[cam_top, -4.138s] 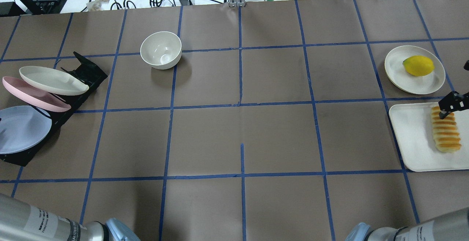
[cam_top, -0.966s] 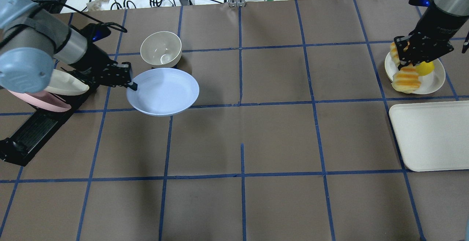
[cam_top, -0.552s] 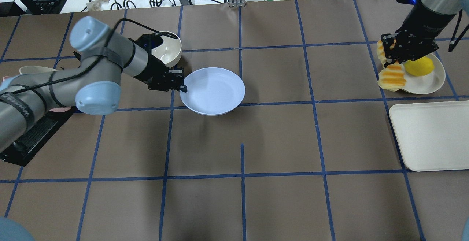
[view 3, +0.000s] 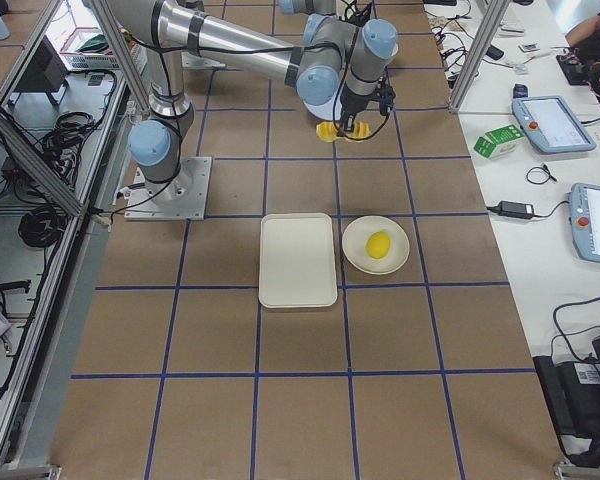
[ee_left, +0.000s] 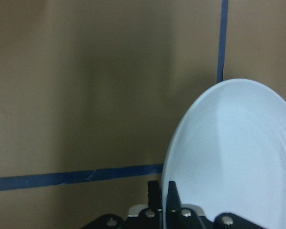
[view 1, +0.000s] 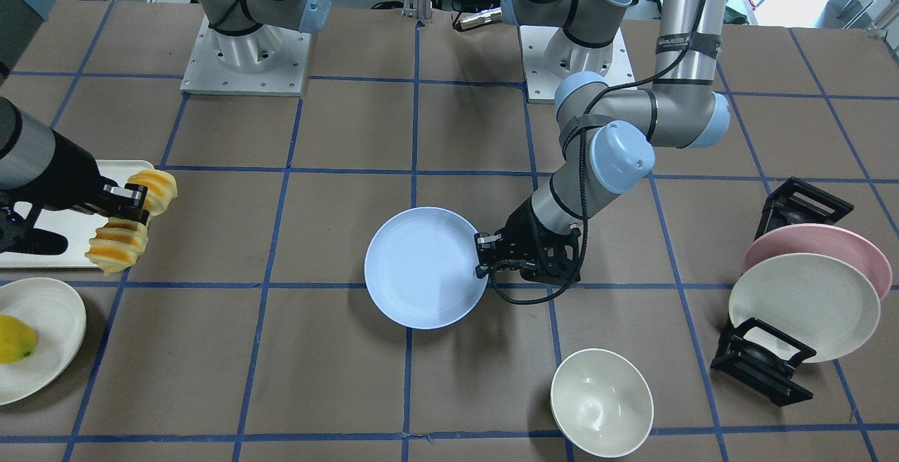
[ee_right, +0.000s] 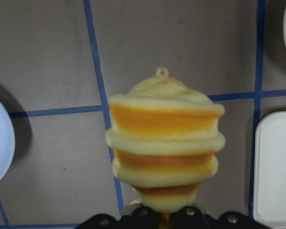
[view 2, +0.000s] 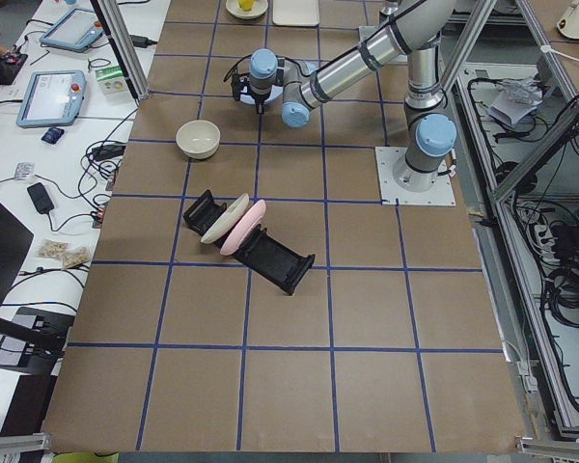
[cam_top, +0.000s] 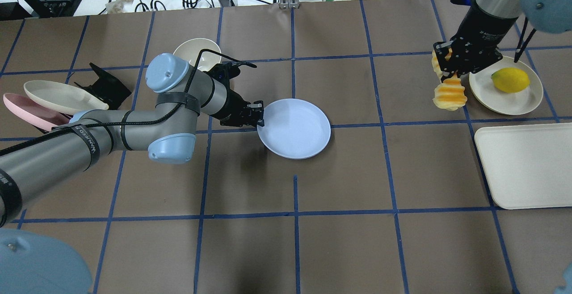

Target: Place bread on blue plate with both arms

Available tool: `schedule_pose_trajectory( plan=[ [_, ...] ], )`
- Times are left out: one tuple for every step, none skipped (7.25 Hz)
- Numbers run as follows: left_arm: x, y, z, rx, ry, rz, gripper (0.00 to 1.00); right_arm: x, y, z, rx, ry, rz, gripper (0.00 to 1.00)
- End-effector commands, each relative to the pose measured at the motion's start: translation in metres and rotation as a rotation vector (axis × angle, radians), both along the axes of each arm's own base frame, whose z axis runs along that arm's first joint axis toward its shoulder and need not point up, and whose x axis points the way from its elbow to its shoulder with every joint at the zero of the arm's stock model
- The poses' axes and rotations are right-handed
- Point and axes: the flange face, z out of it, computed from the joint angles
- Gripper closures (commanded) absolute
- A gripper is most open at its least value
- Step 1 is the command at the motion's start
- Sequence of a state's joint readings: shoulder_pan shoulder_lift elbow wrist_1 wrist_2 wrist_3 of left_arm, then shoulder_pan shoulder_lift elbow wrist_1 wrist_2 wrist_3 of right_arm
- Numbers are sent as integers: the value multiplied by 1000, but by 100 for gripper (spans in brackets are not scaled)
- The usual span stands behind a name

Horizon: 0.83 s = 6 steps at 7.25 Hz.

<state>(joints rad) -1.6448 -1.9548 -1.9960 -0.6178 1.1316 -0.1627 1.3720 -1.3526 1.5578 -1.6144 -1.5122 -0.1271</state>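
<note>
Hanging pinched at its middle in the closed right jaws, the bread (cam_top: 450, 96) folds in two, its long axis bent and both ends sagging toward the bench (cam_top: 357, 173), beside the cream plate (cam_top: 514, 99) bearing a lemon (cam_top: 510, 80). The left jaws clamp the rim of the blue plate (cam_top: 297, 128), roughly level near the bench's centre, well apart from the bread.

The table (cam_top: 357, 173) is lit evenly from above; soft shadows are cast beside the blue plate (cam_top: 295, 128) and under the left arm (cam_top: 111, 128). The left wrist view is dimmed by shadow, and the bread (ee_right: 164, 148) is rendered slightly soft close up
</note>
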Motion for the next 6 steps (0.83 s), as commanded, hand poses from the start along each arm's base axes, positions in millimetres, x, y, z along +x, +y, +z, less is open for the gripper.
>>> schedule_pose_trajectory(
  plan=[
    [-2, -5, 23, -46, -8, 2, 0, 33, -5, -6, -25, -18, 51, 100],
    [18, -14, 44, -82, -105, 33, 0, 58, -7, -10, -36, -18, 92, 100],
    [29, -17, 74, -59, -135, 31, 0, 89, -12, -23, -45, -15, 116, 100],
    [45, -16, 110, -30, -219, -29, 0, 125, -18, -36, -67, -17, 93, 100],
    [76, -12, 152, 18, -380, -146, 0, 169, -18, -47, -93, -50, 84, 100],
    [98, -3, 202, 51, -412, -177, 0, 206, -14, -64, -86, -49, 105, 100]
  ],
)
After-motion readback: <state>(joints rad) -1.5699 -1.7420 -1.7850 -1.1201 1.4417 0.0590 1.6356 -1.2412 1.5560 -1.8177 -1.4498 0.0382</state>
